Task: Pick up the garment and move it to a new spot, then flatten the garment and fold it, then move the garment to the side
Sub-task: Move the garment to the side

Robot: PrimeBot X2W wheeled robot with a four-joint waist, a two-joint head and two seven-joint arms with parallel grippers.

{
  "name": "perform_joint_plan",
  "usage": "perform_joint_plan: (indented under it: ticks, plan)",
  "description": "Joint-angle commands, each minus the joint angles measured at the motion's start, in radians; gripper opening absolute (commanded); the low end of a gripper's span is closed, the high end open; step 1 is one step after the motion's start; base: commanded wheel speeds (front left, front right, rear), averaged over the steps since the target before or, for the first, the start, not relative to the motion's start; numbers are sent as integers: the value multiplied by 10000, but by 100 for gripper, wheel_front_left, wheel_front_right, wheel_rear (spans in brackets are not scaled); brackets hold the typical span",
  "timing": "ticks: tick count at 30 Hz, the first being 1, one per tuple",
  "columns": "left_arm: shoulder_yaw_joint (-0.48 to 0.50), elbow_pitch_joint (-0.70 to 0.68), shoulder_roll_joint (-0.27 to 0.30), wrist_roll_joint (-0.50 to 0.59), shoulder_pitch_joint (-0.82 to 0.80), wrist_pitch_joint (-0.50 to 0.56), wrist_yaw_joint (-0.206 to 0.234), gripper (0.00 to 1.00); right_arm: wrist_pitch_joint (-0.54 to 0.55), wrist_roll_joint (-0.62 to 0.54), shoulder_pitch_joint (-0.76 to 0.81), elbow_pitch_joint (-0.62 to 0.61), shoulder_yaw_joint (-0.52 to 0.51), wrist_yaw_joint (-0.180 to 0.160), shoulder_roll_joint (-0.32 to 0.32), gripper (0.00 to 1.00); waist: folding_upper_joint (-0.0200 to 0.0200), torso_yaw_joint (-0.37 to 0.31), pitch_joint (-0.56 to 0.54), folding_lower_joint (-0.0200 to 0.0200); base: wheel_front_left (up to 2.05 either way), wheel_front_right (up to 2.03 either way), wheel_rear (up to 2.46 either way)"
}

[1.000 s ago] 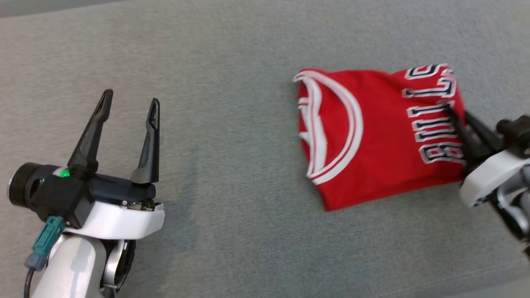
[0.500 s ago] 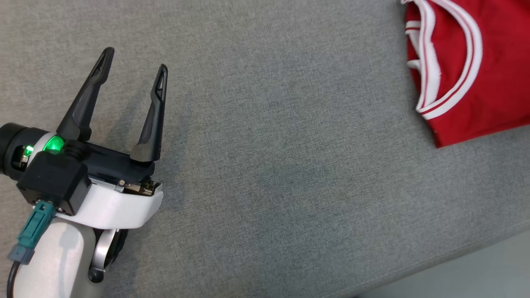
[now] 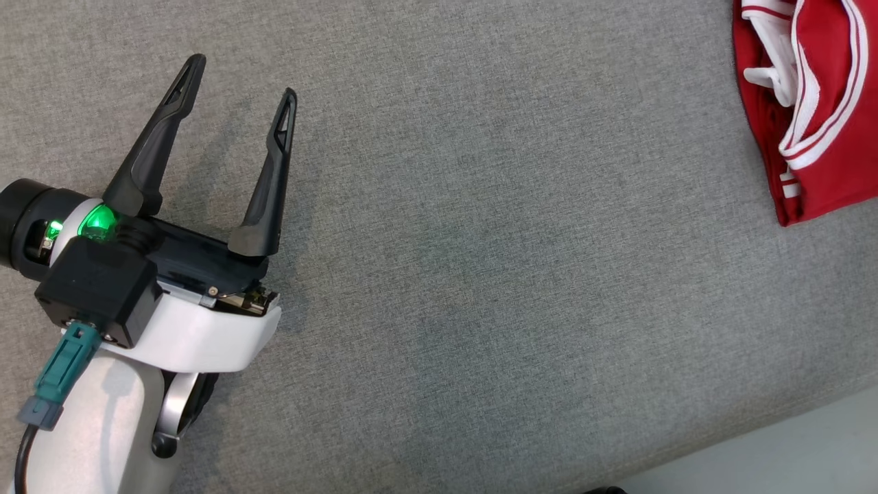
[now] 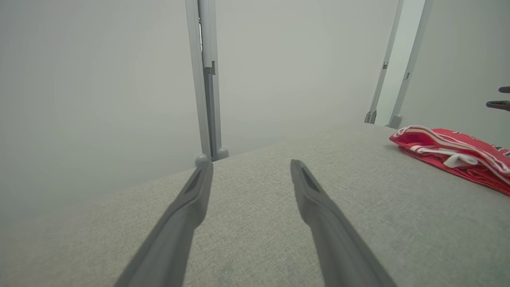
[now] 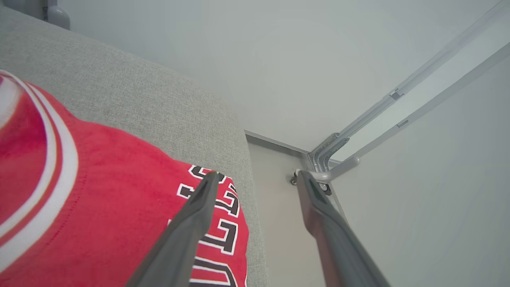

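Note:
The red jersey [image 3: 823, 137] with white trim lies folded at the far right of the grey padded table [image 3: 480, 240]; its trimmed edge is bunched. In the left wrist view the jersey [image 4: 458, 153] lies low at the right, well away from my left gripper [image 4: 251, 164]. That left gripper [image 3: 243, 77] hovers open over bare table at the left, holding nothing. My right gripper [image 5: 258, 174] is open above the jersey's [image 5: 99, 191] lettered end near the table corner, one finger over the letters, nothing between its fingers. The right gripper's fingertips [image 4: 498, 104] show above the jersey.
The table's near edge [image 3: 754, 439] runs along the lower right, with pale floor [image 3: 809, 460] beyond. Metal frame posts [image 4: 207, 79] stand behind the table against pale walls. A frame foot on a wheel [image 5: 318, 175] sits on the floor past the table corner.
The head camera has swung, so the jersey now sits at the picture's right edge and the right gripper has left it. The jersey's trimmed edge looks more bunched. The left gripper stays open.

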Motion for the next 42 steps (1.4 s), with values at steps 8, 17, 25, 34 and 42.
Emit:
perform_joint_plan:
  ticks: [8, 17, 25, 34, 42]
  plan:
    - [55, 363, -36, -149, 230, -255, 123, 100, -65, -26, 878, -1401, -1648, -11, 1001, 100, 0, -13, -598, 0, 0, 0, 0]
    - [63, 742, -176, -406, 926, -563, 300, 100, -67, 117, 2946, -3288, -2963, -9, 2744, 100, 0, 217, -1635, 0, 0, 0, 0]
    - [73, 1070, -312, -652, 1615, -778, 489, 100, -67, 449, 4414, -4118, -3188, -9, 3935, 100, 0, 373, -2499, 0, 0, 0, 0]
    - [44, 1368, -496, -882, 2064, -943, 662, 100, -68, 569, 5160, -4480, -3108, -9, 4167, 100, 0, 865, -3225, 0, 0, 0, 0]
    - [161, 1767, -690, -1141, 2546, -1161, 914, 100, 433, 324, 6180, -5357, -3185, -9, 4461, 100, 0, 1682, -4115, 0, 0, 0, 0]
